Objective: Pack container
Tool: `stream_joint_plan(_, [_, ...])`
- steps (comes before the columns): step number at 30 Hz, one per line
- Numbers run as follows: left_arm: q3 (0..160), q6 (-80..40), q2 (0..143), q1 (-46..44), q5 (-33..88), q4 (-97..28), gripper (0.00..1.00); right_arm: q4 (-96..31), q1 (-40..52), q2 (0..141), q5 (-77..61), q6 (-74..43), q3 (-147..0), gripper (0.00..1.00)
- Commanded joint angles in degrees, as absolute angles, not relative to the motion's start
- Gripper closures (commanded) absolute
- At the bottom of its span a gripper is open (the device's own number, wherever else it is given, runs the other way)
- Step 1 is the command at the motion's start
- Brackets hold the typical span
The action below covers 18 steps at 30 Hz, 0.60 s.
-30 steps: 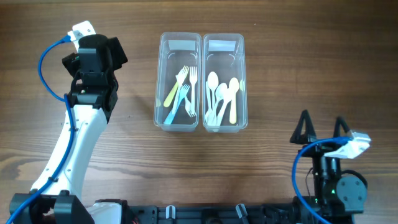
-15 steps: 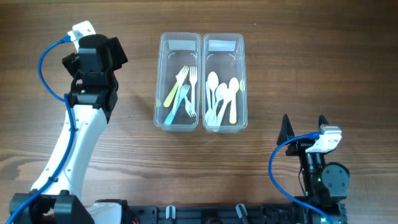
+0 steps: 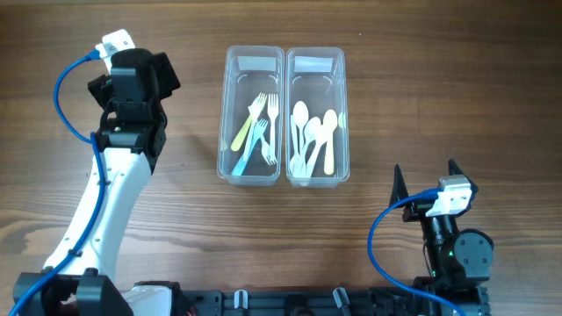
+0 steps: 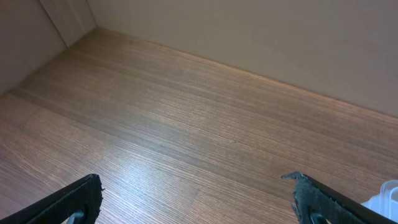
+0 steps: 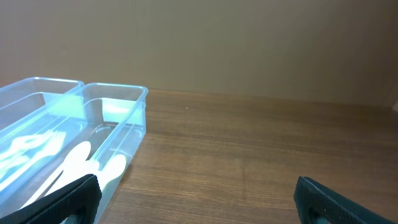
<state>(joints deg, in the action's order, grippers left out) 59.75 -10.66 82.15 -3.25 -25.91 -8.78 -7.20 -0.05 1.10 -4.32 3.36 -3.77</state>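
Observation:
Two clear plastic containers stand side by side at the table's middle. The left container [image 3: 223, 132] holds several coloured forks [image 3: 259, 132]; the right container [image 3: 344, 105] holds several pale spoons [image 3: 314, 136]. My left gripper [image 4: 196, 186] is open over bare wood to the left of the containers, with one container corner [image 4: 387, 198] at the lower right of its view. My right gripper [image 3: 425, 174] is open and empty near the front edge, right of and nearer than the containers. In its wrist view the right gripper [image 5: 196, 190] faces bare wood and the wall, with the spoon container [image 5: 124, 99] and the spoons [image 5: 81, 155] at the left.
The left arm [image 3: 105, 202] stretches from the front left corner up to its wrist beside the containers. A blue cable [image 3: 386, 237] loops by the right arm's base. A beige wall [image 5: 249, 43] rises behind the table's far edge.
The right gripper has swung left, towards the containers. The left arm and the containers have stayed still.

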Motion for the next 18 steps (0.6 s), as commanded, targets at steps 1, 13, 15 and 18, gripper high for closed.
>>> stream_joint_plan(1, [59.92,-10.76,81.32,-2.98,-26.65,-8.64,0.0,-6.79,-0.25,0.27,-5.19,4.38,-3.33,0.0])
stream_joint_plan(13, [59.9,-10.76,81.32,-2.98,-26.65,-8.86,0.0,-6.79,-0.25,0.27,-5.19,4.38,-3.33,0.0])
stream_joint_plan(15, [59.9,-10.76,78.76,-3.05,-26.65,-9.76,0.0,-6.79,-0.25,0.27,-5.19,4.36,-3.33,0.0])
stream_joint_plan(18, [59.9,-10.76,68.95,-3.14,-26.65,-17.52,0.0,-6.79,-0.25,0.27,-5.19,4.34,-3.33,0.0])
